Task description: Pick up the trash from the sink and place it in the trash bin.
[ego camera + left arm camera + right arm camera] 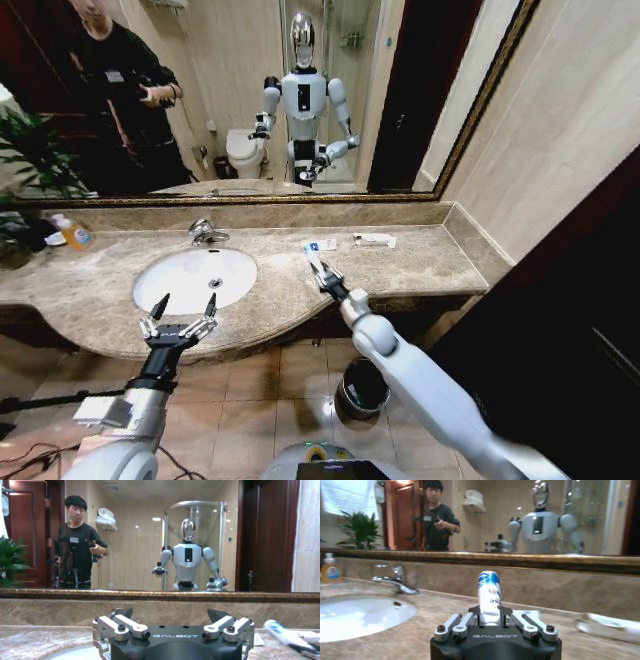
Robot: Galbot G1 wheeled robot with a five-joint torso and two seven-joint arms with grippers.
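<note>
My right gripper (pixel 325 277) is shut on a white tube with blue print (pixel 313 259), held a little above the marble counter to the right of the sink (pixel 195 278). In the right wrist view the tube (pixel 488 592) stands up between the fingers (pixel 454 624). My left gripper (pixel 186 308) hovers open over the sink's front rim, nothing between its fingers (pixel 122 615). From the left wrist, the held tube (pixel 284 633) shows off to one side. A white-blue packet (pixel 321 245) and a flat white packet (pixel 375 240) lie on the counter by the mirror. The trash bin (pixel 362 388) stands on the floor below the counter.
A chrome tap (pixel 207 232) rises behind the basin. An orange-yellow bottle (pixel 75 235) and a plant (pixel 30 160) are at the counter's far left. The mirror backs the counter and a wall closes it on the right. Cables lie on the tiled floor at left.
</note>
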